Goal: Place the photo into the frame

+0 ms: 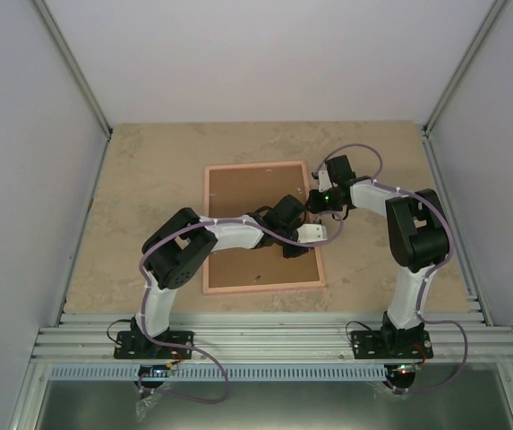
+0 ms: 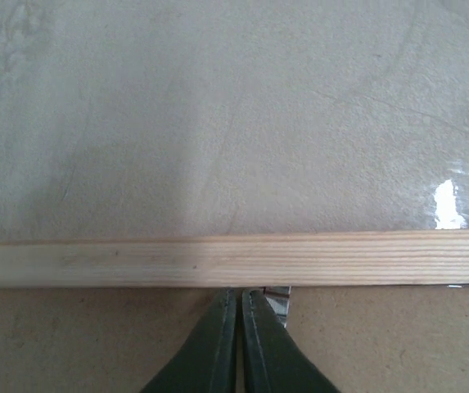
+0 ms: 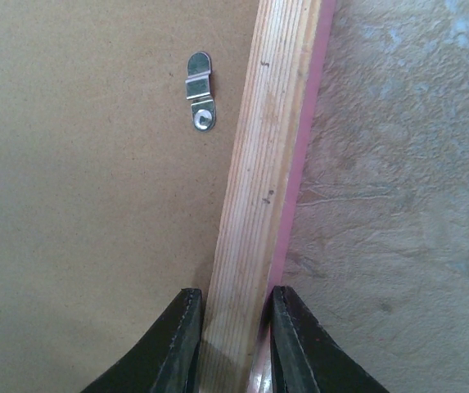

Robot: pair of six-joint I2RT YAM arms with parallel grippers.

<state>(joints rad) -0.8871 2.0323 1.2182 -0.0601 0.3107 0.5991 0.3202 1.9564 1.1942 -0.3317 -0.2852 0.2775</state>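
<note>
Two fingers of the right gripper (image 3: 234, 301) straddle one rail of the frame (image 3: 260, 155). They press against it on either side, so this claw is clamped on the rail. The rail runs straight ahead from the fingertips, with bare wood uppermost and a pink edge on the claw's right. Left of the rail lies the brown backing board (image 3: 78, 213), seated inside the frame. Ahead on the board, just left of the rail, is a small metal clip (image 3: 200, 92). Right of the pink edge is the mottled table (image 3: 406, 205). The left gripper (image 2: 240, 295) has its fingers pressed together, tips at the near edge of a frame rail that crosses just ahead of them. A second clip (image 2: 278, 300) sits just right of those tips, and the table lies beyond the rail.
</note>
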